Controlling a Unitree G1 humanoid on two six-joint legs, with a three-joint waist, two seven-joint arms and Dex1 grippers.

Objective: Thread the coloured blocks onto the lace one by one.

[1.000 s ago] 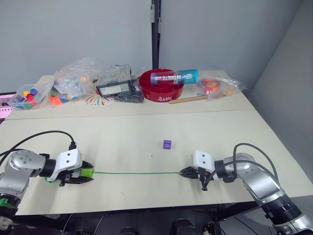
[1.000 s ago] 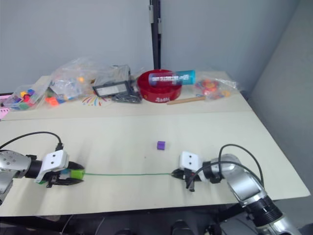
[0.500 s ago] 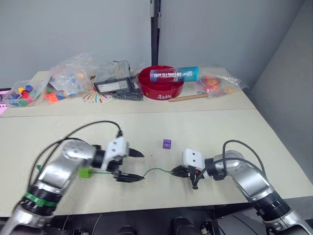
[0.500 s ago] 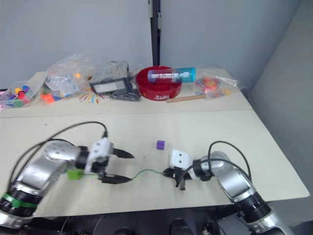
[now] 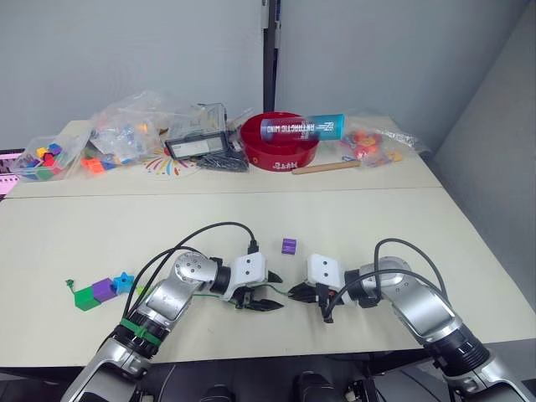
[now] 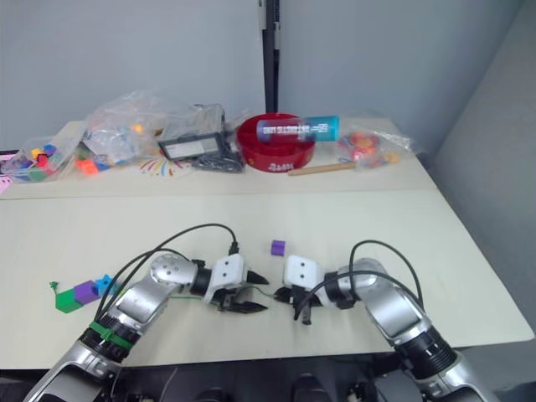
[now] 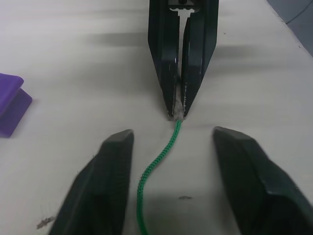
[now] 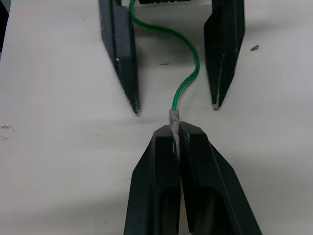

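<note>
My right gripper (image 8: 174,129) is shut on the pale stiff tip of the green lace (image 8: 188,81), low over the table's front middle. My left gripper (image 7: 173,134) faces it tip to tip, open, with the lace running between its fingers (image 7: 115,181). One purple block (image 5: 289,245) lies alone just behind both grippers. At the far left a dark green block (image 5: 84,298), a purple block (image 5: 104,289) and a light blue block (image 5: 124,280) sit in a row beside the lace's knotted end (image 5: 69,285). My left forearm hides the lace between that row and the grippers.
Along the back of the table (image 5: 377,218) stand a red bowl (image 5: 280,151) with a blue tube across it, clear bags of toy pieces (image 5: 126,134), a black box (image 5: 198,146) and a wooden stick (image 5: 327,167). Black cables (image 5: 201,234) loop above both wrists.
My left gripper let go at the far left, opened and swung right until it faces the right gripper. The lace went slack. The right gripper shifted slightly left, still holding the tip.
</note>
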